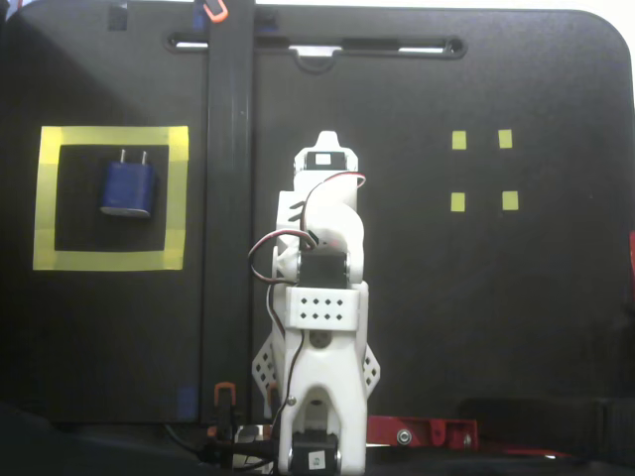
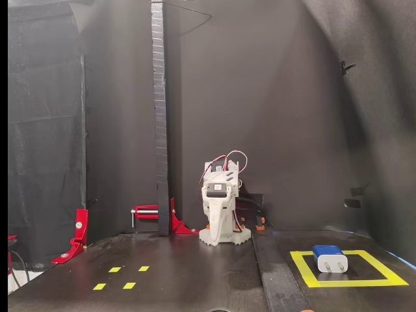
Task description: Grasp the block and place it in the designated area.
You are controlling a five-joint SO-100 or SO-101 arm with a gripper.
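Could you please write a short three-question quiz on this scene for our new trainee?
1. True or false: the block lies inside the designated area.
2. In the view from above, the four small yellow squares lie on which side of the arm? A) left B) right
3. Fill in: the block's two prongs point toward the ___ edge of that view.

Key: 1 true. 2 B. 3 top.
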